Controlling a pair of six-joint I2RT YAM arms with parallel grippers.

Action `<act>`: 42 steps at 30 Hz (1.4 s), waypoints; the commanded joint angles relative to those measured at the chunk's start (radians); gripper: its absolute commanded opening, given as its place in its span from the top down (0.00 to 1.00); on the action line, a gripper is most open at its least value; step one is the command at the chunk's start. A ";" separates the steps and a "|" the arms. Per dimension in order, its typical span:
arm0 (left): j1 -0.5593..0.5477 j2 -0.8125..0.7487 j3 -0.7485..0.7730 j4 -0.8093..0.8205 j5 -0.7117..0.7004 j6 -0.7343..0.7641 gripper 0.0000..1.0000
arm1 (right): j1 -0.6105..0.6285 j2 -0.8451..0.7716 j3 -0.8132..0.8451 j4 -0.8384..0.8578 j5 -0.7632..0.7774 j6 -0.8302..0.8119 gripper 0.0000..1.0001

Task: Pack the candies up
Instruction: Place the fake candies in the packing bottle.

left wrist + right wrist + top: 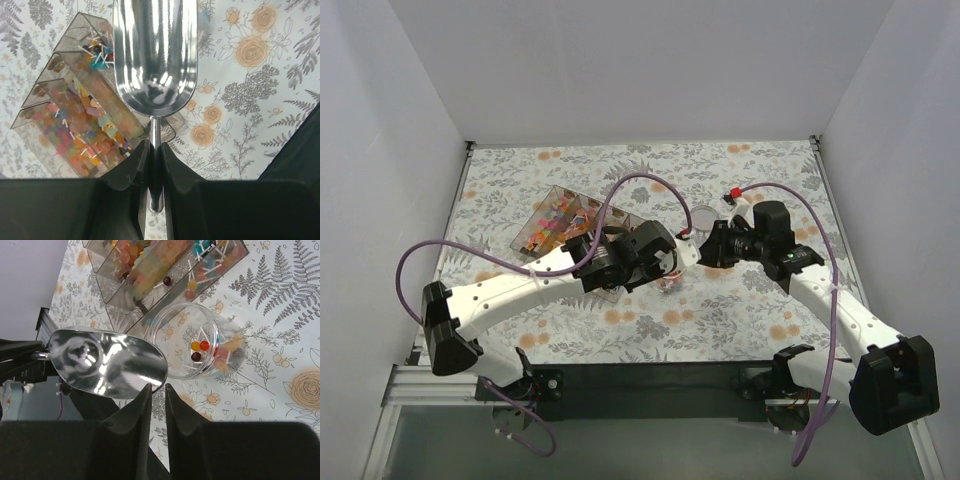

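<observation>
My left gripper is shut on the handle of an empty metal scoop. The scoop hangs just beside the mouth of a clear jar standing on the tablecloth. A few candies on white sticks sit inside the jar. A clear divided tray holds many mixed-colour candies to the scoop's left. My right gripper is just short of the jar, with its jaws nearly together and nothing between them.
A round clear lid lies on the cloth behind the right gripper. White walls close in the table on three sides. The two arms meet near the table's middle, close to each other.
</observation>
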State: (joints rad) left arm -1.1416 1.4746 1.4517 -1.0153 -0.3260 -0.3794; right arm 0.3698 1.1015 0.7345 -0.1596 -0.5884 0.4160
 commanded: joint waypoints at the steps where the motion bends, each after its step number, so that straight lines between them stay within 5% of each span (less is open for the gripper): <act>1: 0.034 -0.083 -0.031 0.106 0.097 -0.021 1.00 | -0.014 -0.015 -0.017 0.035 -0.024 0.006 0.79; 17: 0.071 -0.174 -0.166 0.256 0.210 -0.059 1.00 | -0.020 0.012 -0.004 0.034 -0.059 0.004 0.86; 25: 0.083 -0.142 -0.163 0.198 0.128 -0.067 1.00 | -0.069 -0.023 0.019 -0.035 0.024 -0.049 0.63; 33: 0.083 -0.132 -0.159 0.176 0.157 -0.058 1.00 | -0.083 -0.003 0.077 -0.038 -0.086 -0.057 0.41; 42: 0.083 -0.112 -0.134 0.216 0.209 -0.062 1.00 | -0.080 0.050 0.069 0.003 -0.163 -0.031 0.37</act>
State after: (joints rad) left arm -1.0618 1.3697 1.2892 -0.8341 -0.1501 -0.4389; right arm 0.2901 1.1336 0.7891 -0.1905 -0.7036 0.3748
